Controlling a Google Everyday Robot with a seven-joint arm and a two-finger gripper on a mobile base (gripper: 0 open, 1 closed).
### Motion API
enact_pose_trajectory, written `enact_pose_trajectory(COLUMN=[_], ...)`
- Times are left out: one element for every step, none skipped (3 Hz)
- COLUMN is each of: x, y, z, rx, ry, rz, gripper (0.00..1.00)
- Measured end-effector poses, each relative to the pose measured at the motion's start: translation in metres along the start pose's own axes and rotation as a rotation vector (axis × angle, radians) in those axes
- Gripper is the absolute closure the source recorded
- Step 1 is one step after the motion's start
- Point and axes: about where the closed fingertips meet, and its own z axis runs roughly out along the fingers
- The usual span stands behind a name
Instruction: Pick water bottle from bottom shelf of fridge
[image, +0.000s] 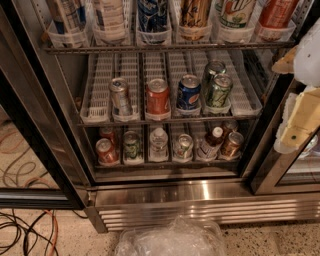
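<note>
The fridge stands open in front of me, with a steel body and a louvred base grille. On its bottom shelf the water bottle stands upright in the middle lane, clear and ribbed with a pale cap. A green can is on its left and a silver can on its right. A leaning bottle with a white cap and dark label lies further right. My gripper is at the right edge of the view, outside the fridge, well right of and above the water bottle.
The middle rack holds a silver can, an orange can, a blue can and green cans. The open black-framed door is at left. Cables lie on the floor. A clear plastic container sits below.
</note>
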Motion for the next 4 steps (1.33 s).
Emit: enact_pose_trajectory(x=[0.0,-0.007,-0.032,-0.065], y=[0.0,0.001,0.024,0.051], z=[0.0,0.011,0.042,0.1], rx=[0.0,-0.008,-0.047,-0.05], ry=[0.0,-0.014,-0.104,-0.222], rz=[0.0,0.045,0.138,0.262], gripper=[0.0,0.0,0.0,0.0])
